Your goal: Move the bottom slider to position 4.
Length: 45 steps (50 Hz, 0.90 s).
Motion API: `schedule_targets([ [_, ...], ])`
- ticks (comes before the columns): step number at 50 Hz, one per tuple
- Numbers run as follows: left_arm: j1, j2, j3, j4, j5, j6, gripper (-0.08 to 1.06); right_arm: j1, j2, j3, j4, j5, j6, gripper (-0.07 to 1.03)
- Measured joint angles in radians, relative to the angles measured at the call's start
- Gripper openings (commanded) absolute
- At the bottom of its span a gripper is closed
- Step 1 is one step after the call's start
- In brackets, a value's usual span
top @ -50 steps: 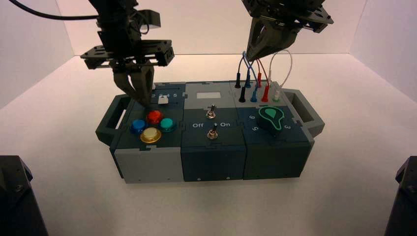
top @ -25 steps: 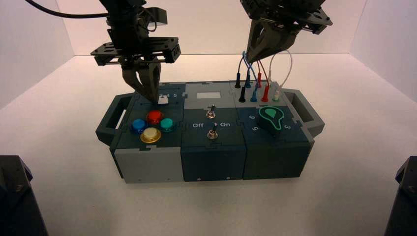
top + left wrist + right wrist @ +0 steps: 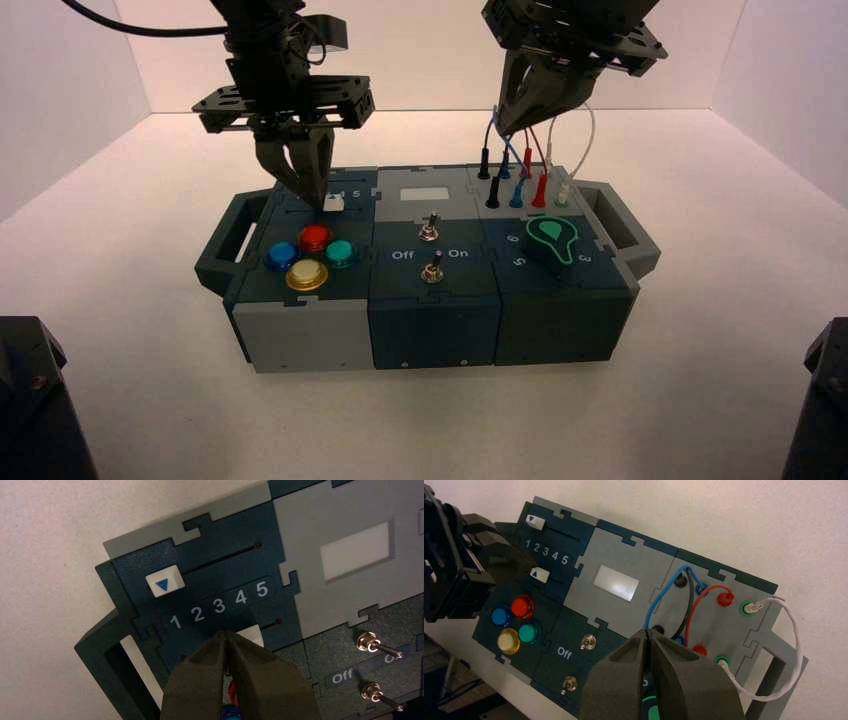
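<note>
The bottom slider (image 3: pixel 252 634) is a small white square knob, partly hidden behind my left fingers; it lies roughly below the printed 4 (image 3: pixel 241 597) of the row "1 2 3 4 5". In the high view the knob (image 3: pixel 334 204) shows just right of my left gripper (image 3: pixel 318 198). The left gripper (image 3: pixel 226 634) is shut, and its tips are down at the knob's left side. The top slider (image 3: pixel 164 581) sits at the 1 end of its slot. My right gripper (image 3: pixel 510 118) is shut and empty, and hovers above the wires at the box's back right.
The box (image 3: pixel 300 335) carries red (image 3: pixel 314 237), blue (image 3: pixel 281 256), yellow (image 3: pixel 306 275) and green (image 3: pixel 339 252) buttons in front of the sliders. Two toggle levers (image 3: pixel 429 228) stand in the middle. A green-edged dial (image 3: pixel 552 240) and plugged wires (image 3: pixel 520 180) are on the right.
My left gripper has moved right along the slider panel, up to the bottom slider's knob. The knob has barely shifted. The right arm has hardly moved.
</note>
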<state>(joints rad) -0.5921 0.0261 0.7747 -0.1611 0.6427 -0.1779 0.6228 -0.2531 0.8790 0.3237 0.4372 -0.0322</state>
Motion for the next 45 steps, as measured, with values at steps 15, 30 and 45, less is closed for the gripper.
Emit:
schedule_targets([
  [15,-0.008,0.0,-0.011,0.0,0.005,-0.002,-0.03,0.0,0.002,0.0,0.0,-0.002,0.0,-0.03],
  [30,-0.009,0.009,-0.015,-0.002,0.008,-0.002,-0.03,0.0,0.002,0.0,0.0,-0.002,0.0,-0.03],
  [45,-0.011,-0.028,-0.005,0.023,0.031,0.0,-0.03,0.0,-0.035,0.0,-0.002,0.008,0.0,-0.03],
])
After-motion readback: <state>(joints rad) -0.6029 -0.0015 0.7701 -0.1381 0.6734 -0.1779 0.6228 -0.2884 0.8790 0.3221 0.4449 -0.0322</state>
